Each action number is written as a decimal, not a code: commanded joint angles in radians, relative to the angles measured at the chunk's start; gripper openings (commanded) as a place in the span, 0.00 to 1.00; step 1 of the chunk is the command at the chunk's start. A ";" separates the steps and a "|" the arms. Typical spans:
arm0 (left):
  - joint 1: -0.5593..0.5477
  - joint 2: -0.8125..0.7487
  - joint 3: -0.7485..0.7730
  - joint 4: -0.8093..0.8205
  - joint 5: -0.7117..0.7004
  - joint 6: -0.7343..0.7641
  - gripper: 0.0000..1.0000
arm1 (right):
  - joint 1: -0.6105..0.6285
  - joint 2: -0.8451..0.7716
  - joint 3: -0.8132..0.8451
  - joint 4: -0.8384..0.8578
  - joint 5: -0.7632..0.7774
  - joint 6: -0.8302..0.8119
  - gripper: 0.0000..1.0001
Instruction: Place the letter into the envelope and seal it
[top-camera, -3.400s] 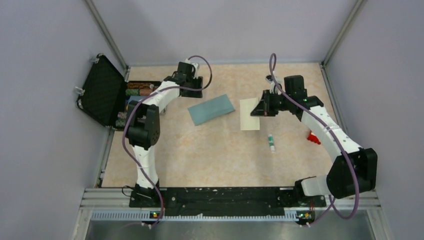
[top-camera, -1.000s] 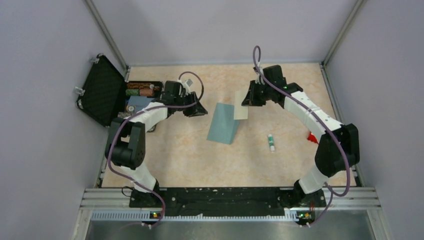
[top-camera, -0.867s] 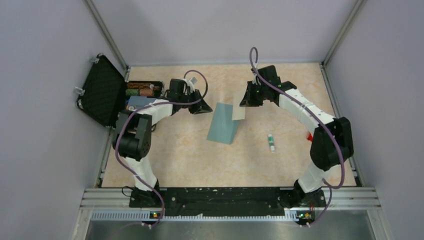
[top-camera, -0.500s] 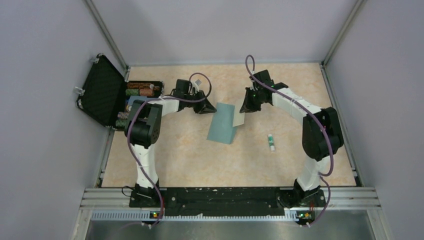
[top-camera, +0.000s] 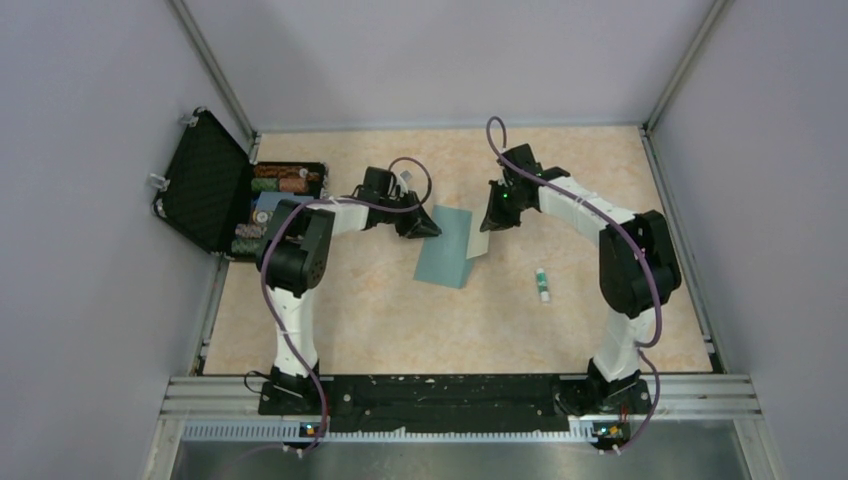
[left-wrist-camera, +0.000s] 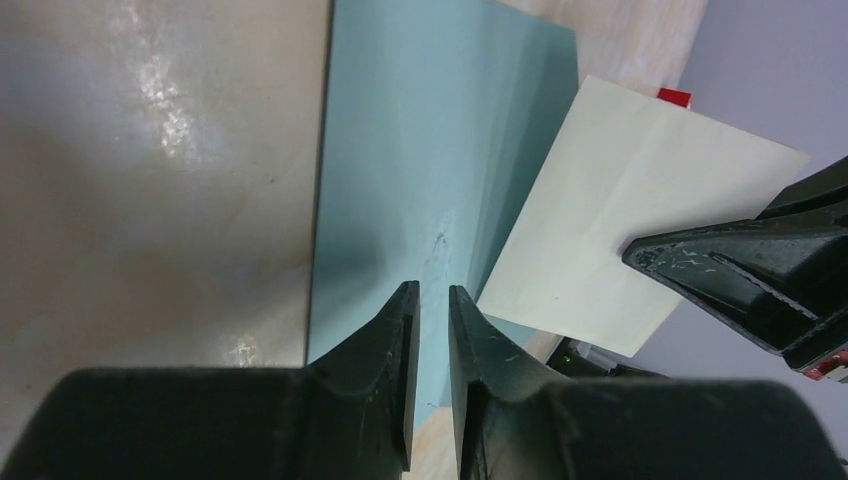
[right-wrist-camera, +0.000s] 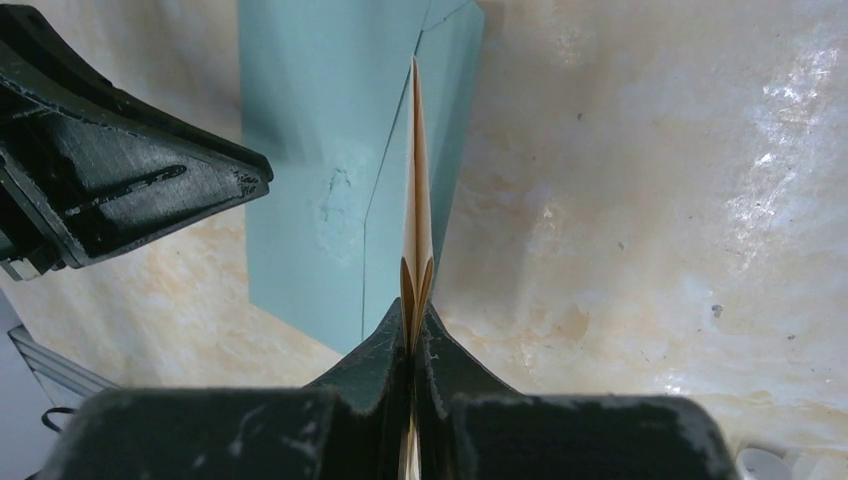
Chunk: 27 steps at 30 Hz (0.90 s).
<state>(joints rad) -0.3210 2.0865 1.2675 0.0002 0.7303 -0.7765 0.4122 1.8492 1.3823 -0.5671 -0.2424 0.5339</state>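
The right tool (right-wrist-camera: 413, 330), clamped on the letter (left-wrist-camera: 630, 260), is bringing it over the envelope (top-camera: 447, 250) at frame centre on the bench (top-camera: 400, 310), while the left tool (left-wrist-camera: 432, 300), nearly shut, grasp indeterminable, is reaching its upper-left edge: insertion is nearing.

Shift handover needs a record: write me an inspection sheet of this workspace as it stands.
Surface: beige mottled table, with glossy glare in the wrist views.
Job's things: teal envelope lying on the table; beige letter held on edge over the envelope's right side, not seen to be inside.
Clutter: glue stick lying right of the envelope; open black case at the left edge, items inside.
Grippers: left gripper over the envelope, fingers a narrow gap apart, nothing seen between them; right gripper shut on the letter.
Cables: purple cables looped along both arms, clear of the paper.
Surroundings: plain grey walls; metal rail at the near edge.
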 joint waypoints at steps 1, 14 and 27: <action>0.001 0.006 -0.024 0.010 -0.042 -0.004 0.22 | 0.018 0.022 0.038 -0.006 0.038 0.034 0.00; -0.034 -0.004 -0.117 -0.010 -0.094 -0.034 0.23 | 0.033 0.066 0.023 -0.013 0.022 0.033 0.00; -0.055 0.000 -0.112 -0.020 -0.142 -0.056 0.23 | 0.107 0.057 0.087 -0.124 0.201 0.044 0.00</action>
<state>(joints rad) -0.3618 2.0796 1.1847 0.0494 0.6785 -0.8448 0.4870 1.9125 1.4128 -0.6140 -0.1631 0.5503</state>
